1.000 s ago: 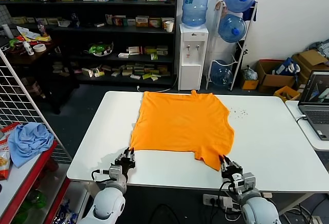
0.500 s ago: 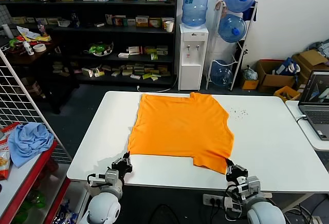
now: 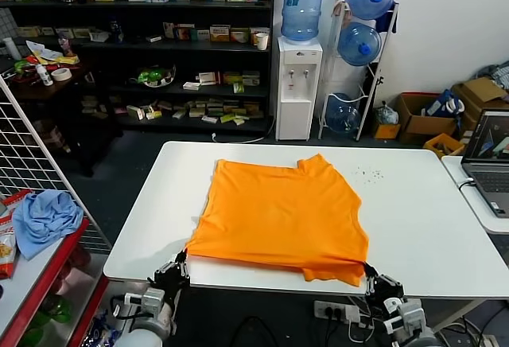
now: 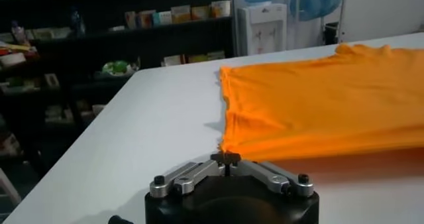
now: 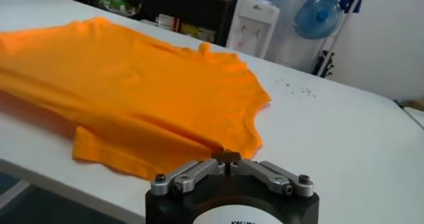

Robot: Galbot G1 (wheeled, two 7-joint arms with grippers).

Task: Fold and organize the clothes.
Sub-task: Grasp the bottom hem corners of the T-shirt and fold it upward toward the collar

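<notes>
The bright orange T-shirt (image 3: 282,216) lies spread on the white table (image 3: 413,228), plain side up, no lettering showing. Its near edge hangs at the table's front edge. My left gripper (image 3: 181,261) is shut on the shirt's near left corner (image 4: 228,146) just off the front edge. My right gripper (image 3: 367,271) is shut on the near right corner (image 5: 218,146), also at the front edge. The shirt's far side edge (image 3: 306,162) sits near the table's back edge.
A laptop (image 3: 489,160) sits on a second table at the right. A wire rack with a light blue cloth (image 3: 44,216) stands at the left. Shelves and a water dispenser (image 3: 298,84) stand behind the table.
Both grippers have pulled back toward me, dragging the shirt nearer. Its near edge now reaches the table's front edge and the far edge has left the back edge.
</notes>
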